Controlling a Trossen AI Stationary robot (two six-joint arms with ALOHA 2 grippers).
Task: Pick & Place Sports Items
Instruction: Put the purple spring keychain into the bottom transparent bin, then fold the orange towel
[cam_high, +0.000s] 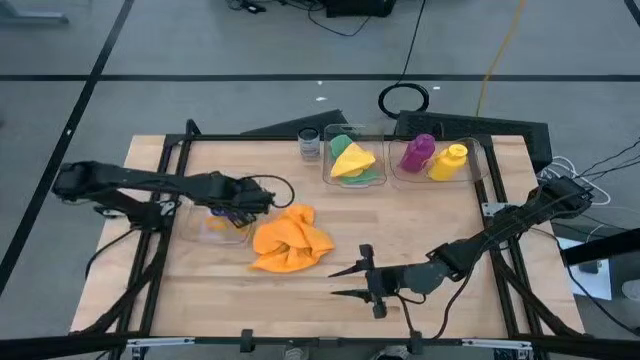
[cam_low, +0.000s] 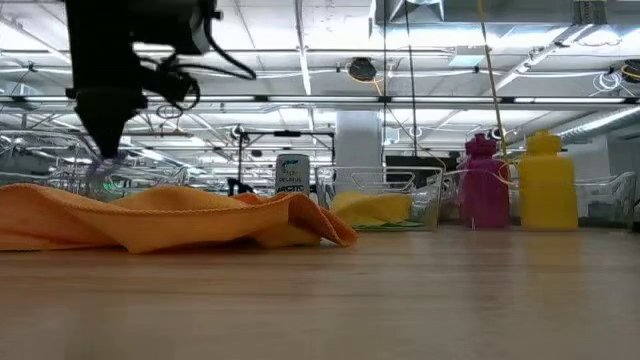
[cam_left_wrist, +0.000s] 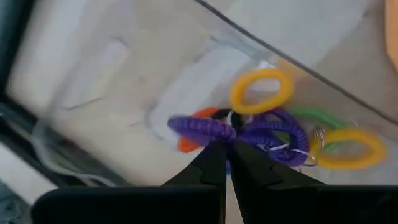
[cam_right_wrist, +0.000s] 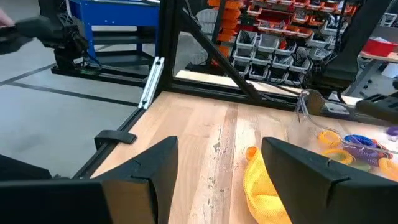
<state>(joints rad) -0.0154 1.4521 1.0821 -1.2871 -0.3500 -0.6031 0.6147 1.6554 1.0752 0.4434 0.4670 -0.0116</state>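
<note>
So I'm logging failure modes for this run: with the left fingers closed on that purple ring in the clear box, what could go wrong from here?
1. The purple ring lies tangled among the yellow rings, so lifting it with the left gripper may drag neighbours out.
2. The clear box looks light; a snagged ring could tip or shift it.
3. The orange cloth lies right beside the box and could catch a dropped ring. The right gripper waits open, apart.

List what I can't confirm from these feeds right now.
- Left pincer: shut at a purple ring; whether it grips it is hidden by the fingers, left wrist view.
- Green cloth: mostly covered by the yellow cloth, high view.
- Orange ring: largely hidden behind the purple ring.
- Right pincer: open, absent from the low view.
</note>
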